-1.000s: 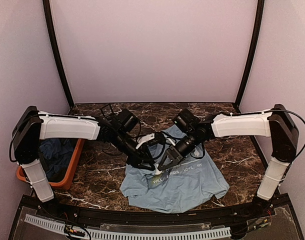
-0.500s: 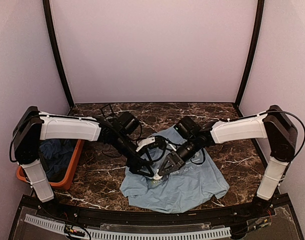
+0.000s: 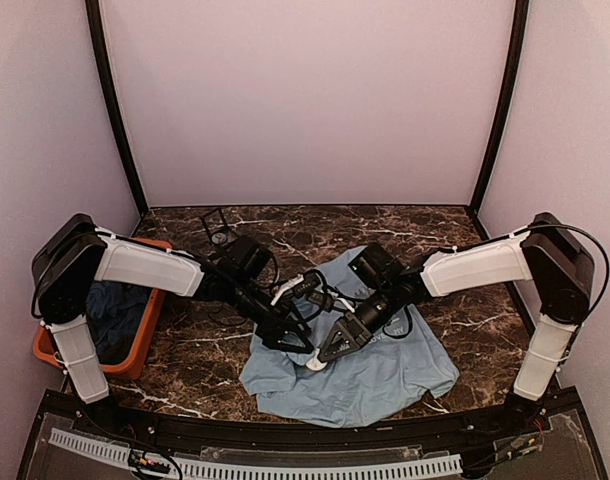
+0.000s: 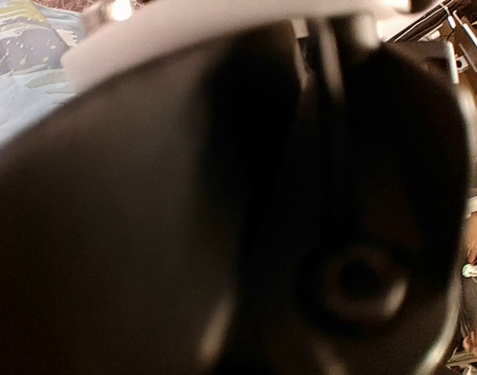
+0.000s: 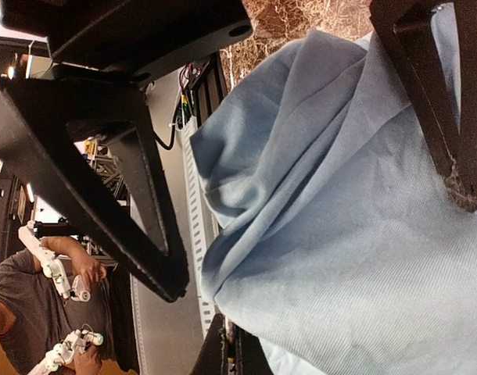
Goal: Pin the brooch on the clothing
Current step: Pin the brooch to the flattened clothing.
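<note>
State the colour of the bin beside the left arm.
The bin is orange; top external view.

T-shirt (image 3: 385,375) lay on table (image 3: 465,300), centre-front. Bin (image 3: 153,318) at table's left edge, garment (image 3: 110,305) in it. Case (image 3: 217,228) behind bin, near back wall.

One T-shirt (image 3: 385,375), one orange bin (image 3: 143,340) — one case (image 3: 217,225)

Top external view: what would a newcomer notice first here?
The left end effector and right end effector hover close together over a crumpled light blue T-shirt mid-table. An orange bin of darker blue clothes sits at the marble table's left edge.
</note>
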Motion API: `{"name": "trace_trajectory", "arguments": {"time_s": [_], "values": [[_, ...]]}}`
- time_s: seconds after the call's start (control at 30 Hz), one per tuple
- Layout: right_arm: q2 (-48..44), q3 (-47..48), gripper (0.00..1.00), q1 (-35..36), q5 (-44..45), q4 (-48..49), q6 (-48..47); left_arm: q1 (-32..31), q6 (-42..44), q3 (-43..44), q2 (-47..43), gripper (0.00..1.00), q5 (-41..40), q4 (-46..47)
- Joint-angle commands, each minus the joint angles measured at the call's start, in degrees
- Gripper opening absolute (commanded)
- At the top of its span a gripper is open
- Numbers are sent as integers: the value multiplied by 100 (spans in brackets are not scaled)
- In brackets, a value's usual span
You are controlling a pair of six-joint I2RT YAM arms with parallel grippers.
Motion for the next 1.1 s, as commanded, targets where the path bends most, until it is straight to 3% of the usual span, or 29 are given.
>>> {"name": "trace_trajectory", "arguments": {"time_s": [0.0,0.2,0.6,0.83,1.07], "values": [[94,-65,0,-103,-112,307,88,-22,-134,82,69,96,522,285],[87,-35,0,-194,-178,318,121,-96,77,173,197,95,552,27],[135,48,0,-238,-291,323,157,-204,216,285,383,79,435,-227],[52,-103,0,-293,-609,771,434,-271,267,238,386,84,311,-275],[53,-308,0,-309,-649,1298,683,-263,-334,-156,263,86,534,804]]}}
